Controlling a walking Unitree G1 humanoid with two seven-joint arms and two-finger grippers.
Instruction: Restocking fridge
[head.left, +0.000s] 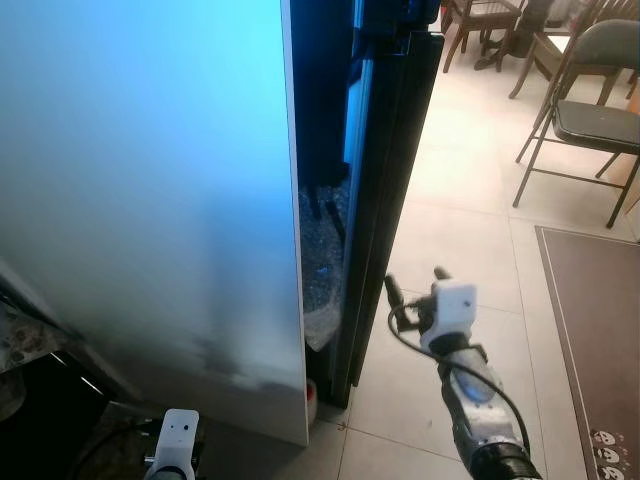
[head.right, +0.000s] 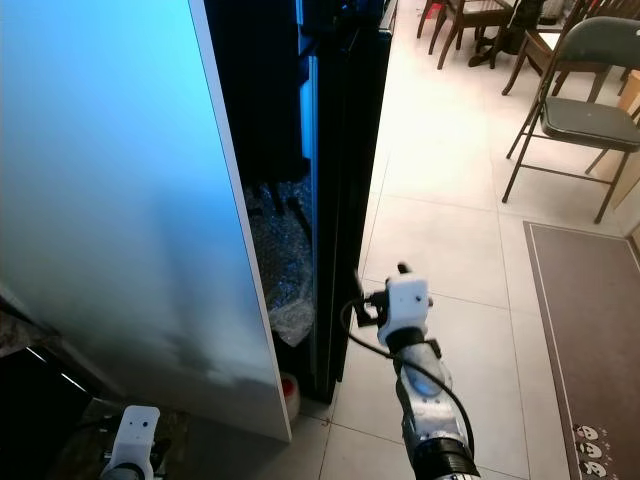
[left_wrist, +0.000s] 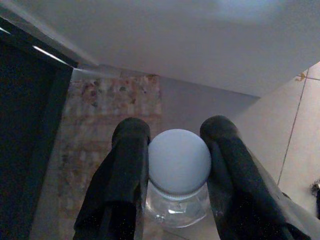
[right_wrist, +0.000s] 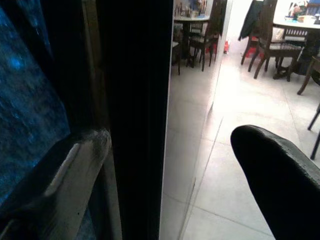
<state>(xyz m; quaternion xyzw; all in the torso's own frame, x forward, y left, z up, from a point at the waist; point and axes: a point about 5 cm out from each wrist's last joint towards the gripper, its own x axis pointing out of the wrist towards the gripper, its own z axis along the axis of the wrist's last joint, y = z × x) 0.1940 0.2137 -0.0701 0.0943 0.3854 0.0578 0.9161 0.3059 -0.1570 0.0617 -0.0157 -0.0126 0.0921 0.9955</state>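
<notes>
— Two arms in play; start from the left. What does the left gripper (left_wrist: 175, 165) have?

— Its fingers (left_wrist: 122, 170) are clamped on the pale cap of a clear bottle (left_wrist: 177, 162), one on each side. That arm hangs low at the foot of the white fridge door (head.left: 150, 180), over a patch of speckled floor (left_wrist: 107, 115).

— So the bottle isn't in the fridge.

— No. It is down by the door's bottom edge, outside. I'd judge the restocking has hardly begun for this item: it is gripped, but not lifted to any shelf.

— And the fridge itself?

— The white door shows its broad face at a slant to the head camera, with only a narrow gap beside the dark fridge body (head.left: 385, 150). In that gap I can make out crinkled clear plastic wrap (head.left: 322, 270); no shelf can be made out.

— The right side?

— The right gripper (head.left: 415, 290) is raised just beside the dark edge, fingers spread apart with nothing between them. From the wrist, one finger (right_wrist: 75, 170) lies against that edge, the other (right_wrist: 280, 170) out over the tiled floor (head.left: 460, 230).

— What's left, then?

— By my reading, widen the opening, then bring the bottle up and in. A folding chair (head.left: 590, 110) and a brown mat (head.left: 600, 330) sit well off to the right.
</notes>
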